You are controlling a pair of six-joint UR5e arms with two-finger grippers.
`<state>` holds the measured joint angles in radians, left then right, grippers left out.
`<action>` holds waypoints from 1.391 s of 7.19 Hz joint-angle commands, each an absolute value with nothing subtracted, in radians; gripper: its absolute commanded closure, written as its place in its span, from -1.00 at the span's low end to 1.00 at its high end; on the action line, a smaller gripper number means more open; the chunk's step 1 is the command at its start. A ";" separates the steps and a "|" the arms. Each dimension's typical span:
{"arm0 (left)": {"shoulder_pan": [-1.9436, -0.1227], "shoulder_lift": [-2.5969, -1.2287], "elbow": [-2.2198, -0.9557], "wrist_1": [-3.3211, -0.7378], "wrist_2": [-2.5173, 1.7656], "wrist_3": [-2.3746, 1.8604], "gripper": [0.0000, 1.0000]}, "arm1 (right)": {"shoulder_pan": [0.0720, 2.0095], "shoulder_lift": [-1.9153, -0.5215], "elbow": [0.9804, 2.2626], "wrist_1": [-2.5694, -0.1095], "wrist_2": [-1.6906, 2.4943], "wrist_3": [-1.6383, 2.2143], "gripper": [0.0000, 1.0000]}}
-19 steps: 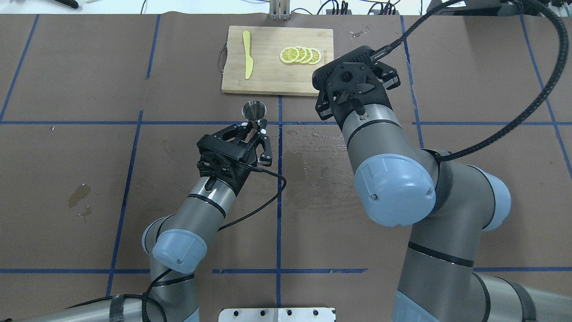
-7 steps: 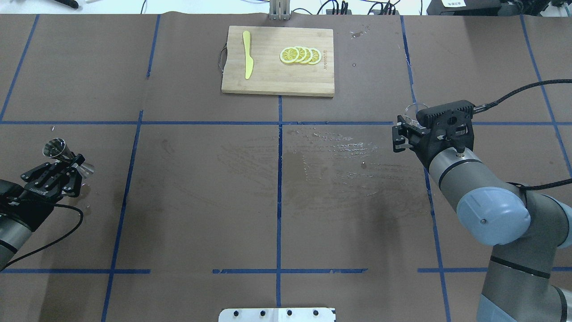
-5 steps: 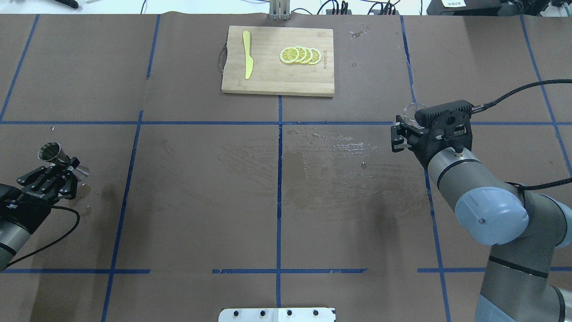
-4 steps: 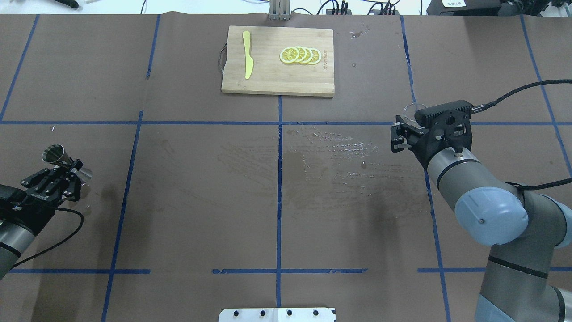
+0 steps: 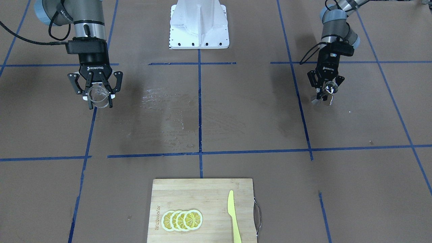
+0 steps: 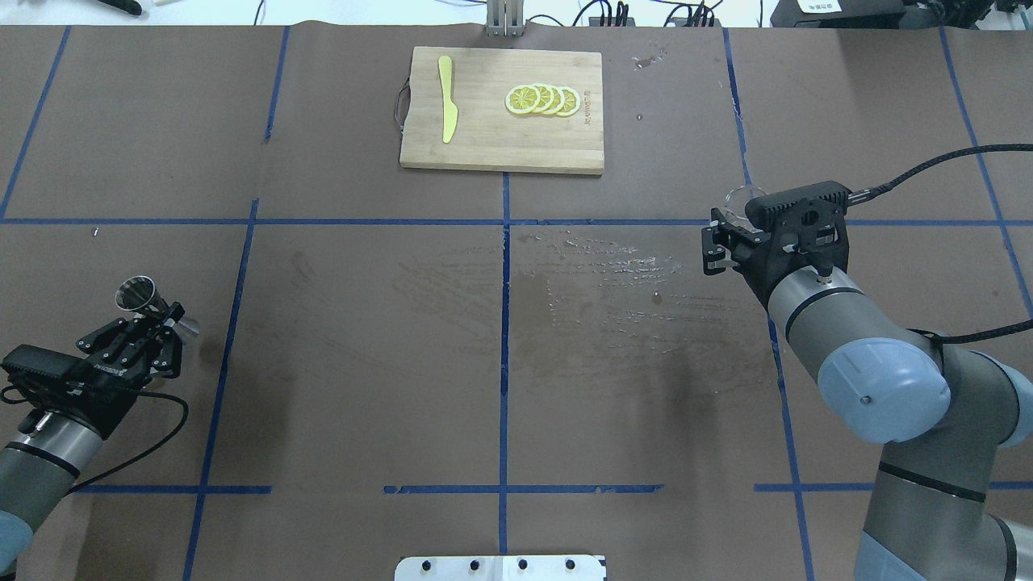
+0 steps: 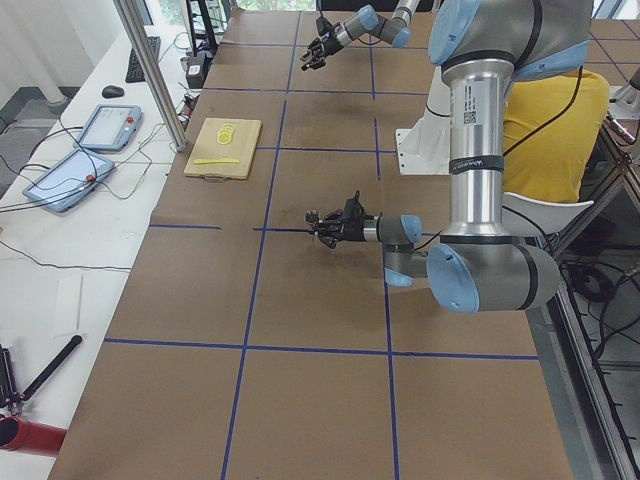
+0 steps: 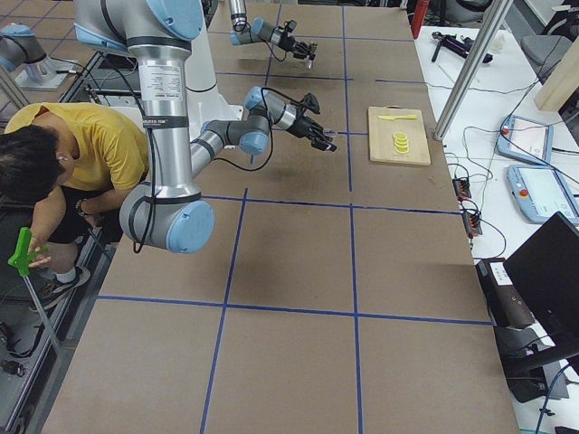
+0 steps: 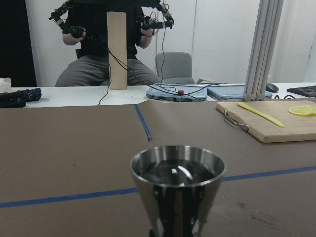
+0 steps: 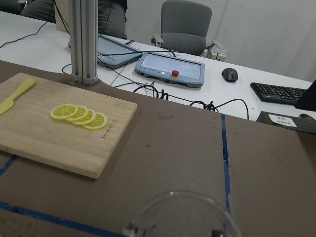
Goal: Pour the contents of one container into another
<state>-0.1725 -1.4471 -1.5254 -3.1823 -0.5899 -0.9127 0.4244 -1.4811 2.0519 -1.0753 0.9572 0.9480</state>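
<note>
Well apart, jigger point(image 6: 139, 295) left, glass cup point(image 5: 99, 96) right, board point(image 6: 484, 141) at far edge

L pincer point(image 6: 165, 316), R pincer point(image 5: 100, 99) clamped (arms apart).

jigger point(image 6: 139, 294) carried left, glass point(image 5: 99, 96) right (now apart)

overhead and front views face each other, sharing the cutting board point(image 6: 500, 147) (wrist cameras low).
</note>
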 commanded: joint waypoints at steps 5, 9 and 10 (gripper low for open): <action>-0.120 -1.448 -1.508 -3.181 -0.586 -0.920 1.00 | 0.422 -1.480 2.054 -1.075 0.957 0.948 1.00; -0.100 -1.448 -1.509 -3.183 -0.569 -0.922 1.00 | 0.422 -1.480 2.056 -1.074 0.957 0.948 1.00; -0.100 -1.448 -1.509 -3.183 -0.568 -0.922 0.88 | 0.422 -1.480 2.056 -1.074 0.957 0.948 1.00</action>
<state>-0.1007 -1.4481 -1.5092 -3.1830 -0.5689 -0.9219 0.4219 -1.4803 2.0553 -1.0742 0.9572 0.9480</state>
